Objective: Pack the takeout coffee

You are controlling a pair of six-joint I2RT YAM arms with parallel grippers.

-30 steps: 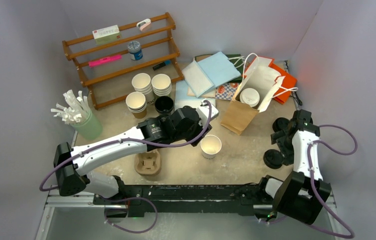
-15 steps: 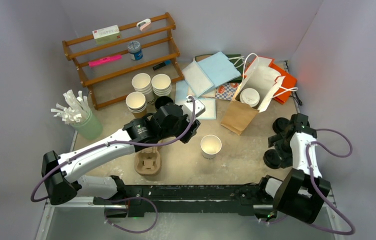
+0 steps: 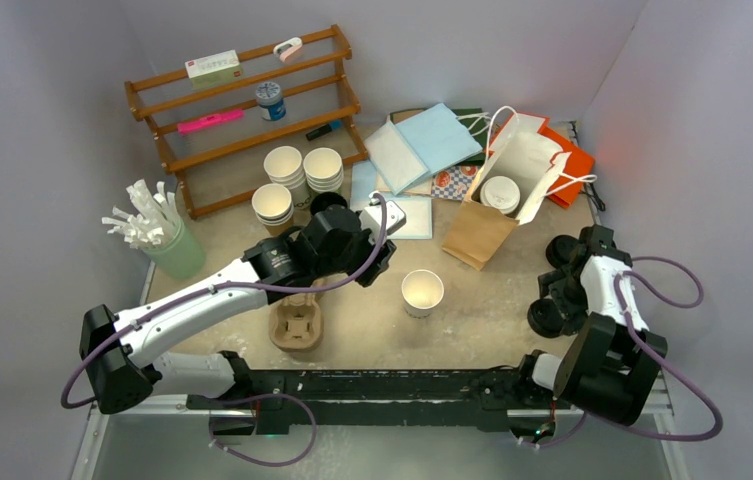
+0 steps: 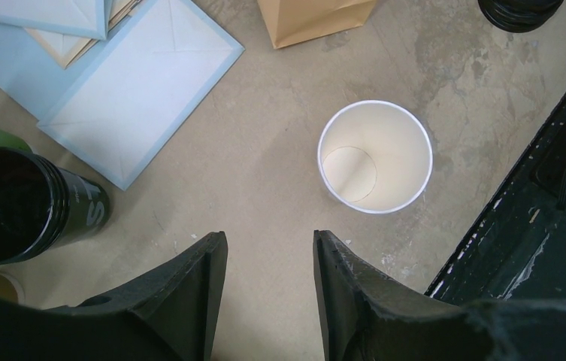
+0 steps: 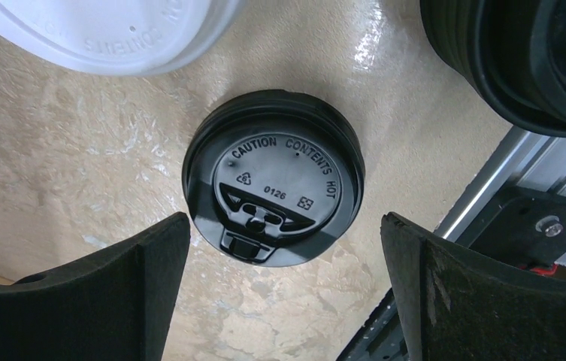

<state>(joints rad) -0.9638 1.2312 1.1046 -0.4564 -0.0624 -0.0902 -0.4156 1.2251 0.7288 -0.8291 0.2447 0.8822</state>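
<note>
Inside the kraft paper bag [image 3: 477, 235] one lidded coffee cup [image 3: 500, 193] is seen already packed. A second paper cup [image 3: 422, 292] is left on the table [image 3: 372, 325], empty and unlidded, so capping and bagging are judged outstanding. The left gripper [image 4: 268, 293] is held partly parted and empty near that cup. The right gripper [image 5: 279, 256] is spread wide astride a black lid [image 5: 273, 186], seemingly clear of it.
</note>
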